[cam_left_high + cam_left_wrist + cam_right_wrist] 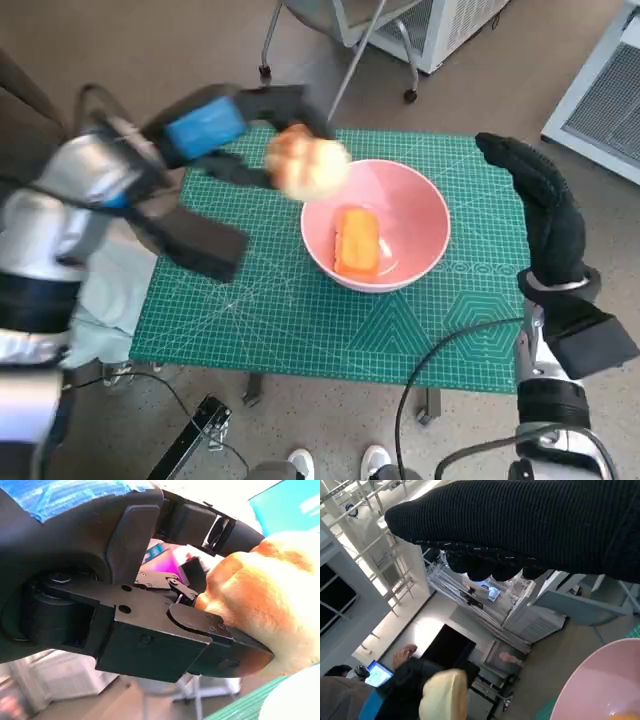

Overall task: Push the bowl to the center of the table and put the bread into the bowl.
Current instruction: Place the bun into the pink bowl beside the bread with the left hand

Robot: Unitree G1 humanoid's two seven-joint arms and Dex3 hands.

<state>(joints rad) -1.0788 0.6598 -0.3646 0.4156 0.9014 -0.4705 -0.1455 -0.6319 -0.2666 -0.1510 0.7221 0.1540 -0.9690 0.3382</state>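
Note:
A pink bowl (400, 215) stands near the middle of the green mat (300, 310), with an orange bread piece (357, 240) lying inside it. My left hand (225, 125) grips a round pale bread roll (307, 163) just above the bowl's left rim. In the left wrist view the black fingers (220, 635) clamp the roll (270, 595). My right hand (535, 205) hovers in its black glove to the right of the bowl, fingers together, holding nothing. The right wrist view shows the glove (530, 525), the bowl's rim (600, 680) and the roll (445, 695).
A chair on casters (340, 30) and a white unit (470, 25) stand beyond the table's far edge. A white cabinet (600, 90) is at the far right. A person (350, 690) with a screen shows in the right wrist view. A cable (440, 370) hangs near the front edge.

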